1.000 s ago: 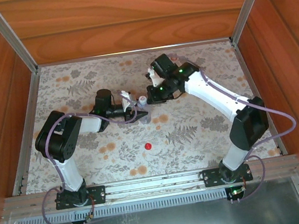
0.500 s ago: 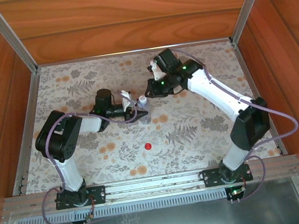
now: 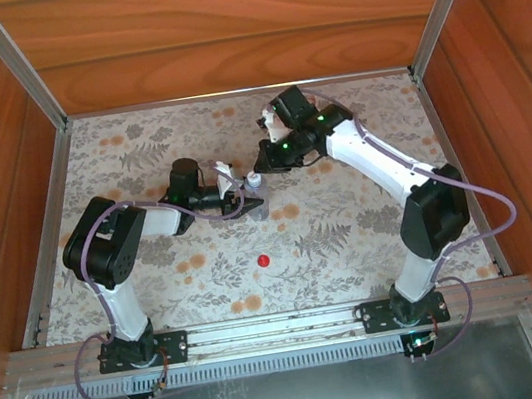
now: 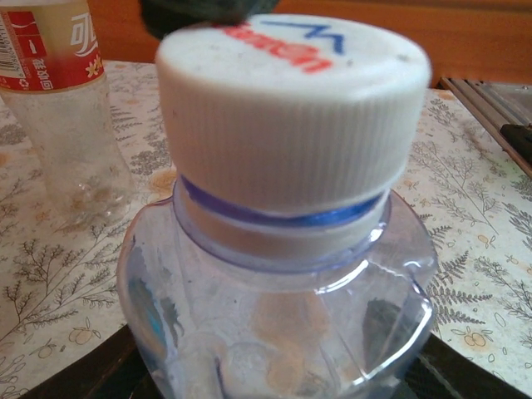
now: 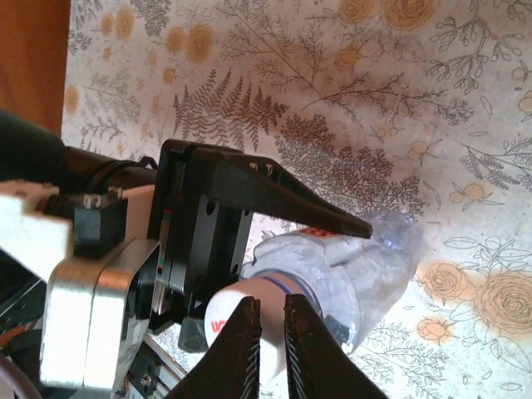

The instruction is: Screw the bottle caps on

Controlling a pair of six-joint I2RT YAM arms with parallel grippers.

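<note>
The plain bluish bottle (image 4: 274, 307) stands upright with my left gripper (image 3: 244, 203) shut on its body. Its dark fingers (image 4: 91, 378) show at the lower corners of the left wrist view. The white cap (image 4: 287, 108) sits on the bottle's neck, above a blue ring. My right gripper (image 5: 268, 303) is shut, its fingertips close together right over the white cap (image 5: 226, 320); I cannot tell if they touch it. The bottle with the red-and-white label (image 4: 58, 100) stands just behind, without a cap. The red cap (image 3: 263, 260) lies on the table, nearer the arm bases.
The floral tabletop (image 3: 350, 217) is walled by wooden panels (image 3: 224, 64) at the back and sides, with an aluminium rail (image 3: 266, 326) along the near edge. The left arm's black finger (image 5: 316, 212) lies across the bottle in the right wrist view.
The right wrist has shifted a little left and back, and its elbow has swung inward. The left arm and the bottle have not moved.
</note>
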